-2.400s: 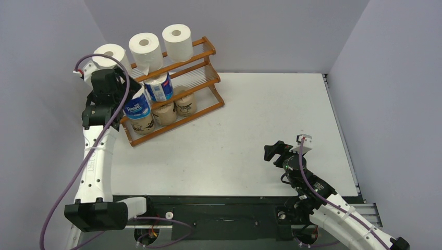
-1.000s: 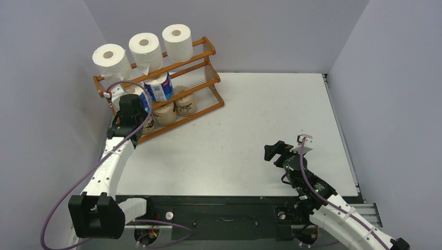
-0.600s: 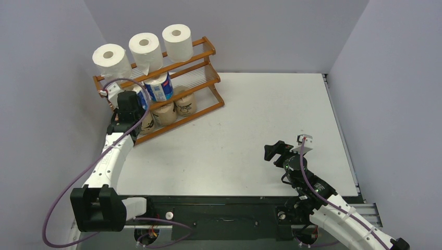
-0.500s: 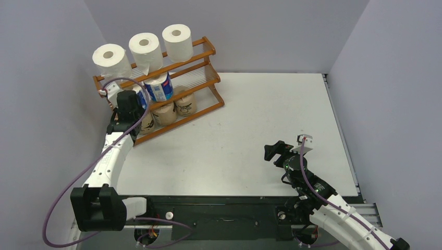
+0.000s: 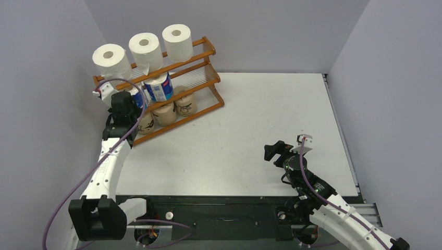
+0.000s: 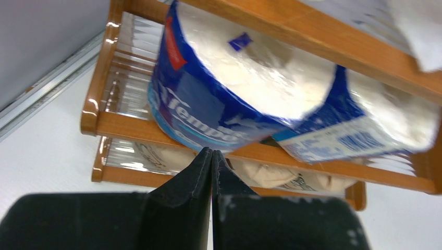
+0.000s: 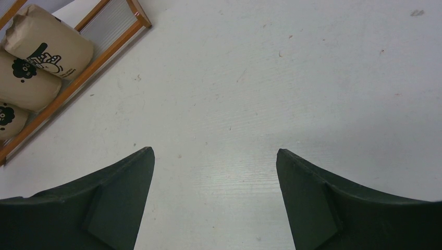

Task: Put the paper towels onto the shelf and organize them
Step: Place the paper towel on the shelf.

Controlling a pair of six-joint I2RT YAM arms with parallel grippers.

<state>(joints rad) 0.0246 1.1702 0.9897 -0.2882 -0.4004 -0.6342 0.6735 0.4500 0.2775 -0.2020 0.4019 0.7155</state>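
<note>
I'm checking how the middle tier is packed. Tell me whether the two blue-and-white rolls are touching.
Touching. The left wrist view shows the nearer blue-and-white roll pressed against the farther blue-and-white roll. Their wrappers meet with no gap between them.

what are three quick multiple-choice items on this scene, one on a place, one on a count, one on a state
1. Where do the three plain white paper towel rolls sit on the orange-brown wooden three-tier shelf?
A) bottom tier
B) middle tier
C) top tier

2. How many brown-wrapped rolls with black print sit on the bottom tier?
A) one
B) three
C) five

3. How does the left gripper stand?
A) shut and empty
B) wide open
C) shut on a white roll

Key:
1 C, the overhead view shows all three white rolls in a row along the top rails.
2 B, three brown rolls show side by side behind the lowest rail in the right wrist view.
3 A, in the left wrist view its jaws meet with nothing between them.
</note>
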